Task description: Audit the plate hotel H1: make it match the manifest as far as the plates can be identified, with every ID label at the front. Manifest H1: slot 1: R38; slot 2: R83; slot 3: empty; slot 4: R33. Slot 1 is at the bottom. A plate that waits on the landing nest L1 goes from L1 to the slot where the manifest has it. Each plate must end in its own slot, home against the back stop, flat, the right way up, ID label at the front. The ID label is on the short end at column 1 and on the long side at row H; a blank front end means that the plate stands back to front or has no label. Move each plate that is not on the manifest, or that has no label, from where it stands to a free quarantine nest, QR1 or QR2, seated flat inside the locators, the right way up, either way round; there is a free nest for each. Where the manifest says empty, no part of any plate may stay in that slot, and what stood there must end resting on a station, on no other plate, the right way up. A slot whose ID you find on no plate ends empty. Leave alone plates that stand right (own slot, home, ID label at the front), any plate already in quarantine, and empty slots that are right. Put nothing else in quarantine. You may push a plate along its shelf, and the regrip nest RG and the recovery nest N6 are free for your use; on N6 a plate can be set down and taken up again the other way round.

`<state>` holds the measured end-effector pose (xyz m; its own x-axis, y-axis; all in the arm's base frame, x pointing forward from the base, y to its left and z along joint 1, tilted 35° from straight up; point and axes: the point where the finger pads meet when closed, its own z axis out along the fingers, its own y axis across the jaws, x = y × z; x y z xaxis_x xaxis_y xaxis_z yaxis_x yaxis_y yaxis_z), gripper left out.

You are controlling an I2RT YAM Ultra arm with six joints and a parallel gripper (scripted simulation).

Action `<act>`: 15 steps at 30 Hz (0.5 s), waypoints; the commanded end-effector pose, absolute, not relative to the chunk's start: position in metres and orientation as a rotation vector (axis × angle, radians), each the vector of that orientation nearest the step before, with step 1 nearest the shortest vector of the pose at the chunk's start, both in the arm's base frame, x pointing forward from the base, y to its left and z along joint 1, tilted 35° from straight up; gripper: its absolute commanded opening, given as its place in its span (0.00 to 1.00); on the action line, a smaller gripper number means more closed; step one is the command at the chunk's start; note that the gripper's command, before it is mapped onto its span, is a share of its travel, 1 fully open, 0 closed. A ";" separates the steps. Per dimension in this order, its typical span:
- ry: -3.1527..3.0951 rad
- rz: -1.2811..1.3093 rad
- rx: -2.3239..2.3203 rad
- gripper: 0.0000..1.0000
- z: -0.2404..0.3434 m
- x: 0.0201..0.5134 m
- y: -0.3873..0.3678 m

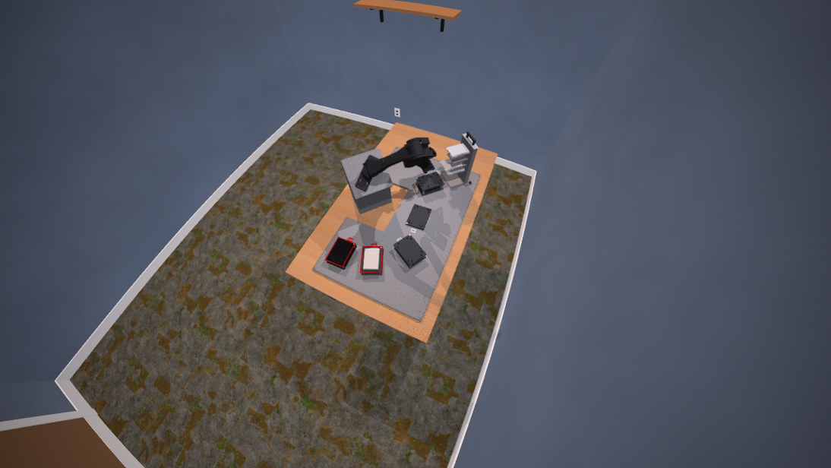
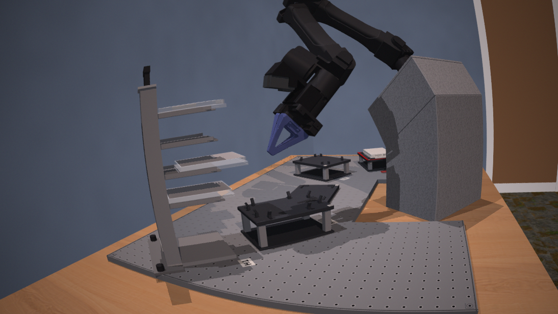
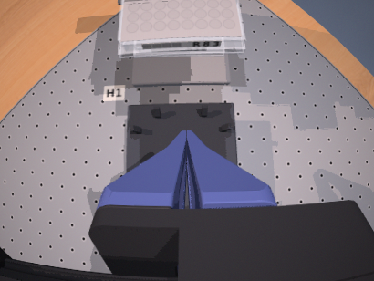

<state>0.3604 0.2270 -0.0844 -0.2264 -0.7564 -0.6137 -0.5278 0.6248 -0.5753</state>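
Wrist view: gripper point(image 3: 186, 136) jaws pressed together, holding nothing, hanging above a black nest point(image 3: 146, 136) near the hotel point(image 2: 150, 156).

Plate point(image 3: 182, 22) label text looks like R83
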 end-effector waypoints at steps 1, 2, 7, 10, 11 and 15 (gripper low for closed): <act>1.904 -0.292 -1.058 0.00 -0.091 0.359 0.236; 1.904 -0.292 -1.058 0.00 -0.091 0.359 0.236; 1.904 -0.292 -1.058 0.00 -0.091 0.361 0.238; 1.904 -0.292 -1.059 0.00 -0.092 0.362 0.239; 1.904 -0.292 -1.059 0.00 -0.092 0.362 0.239; 1.904 -0.291 -1.059 0.00 -0.091 0.364 0.241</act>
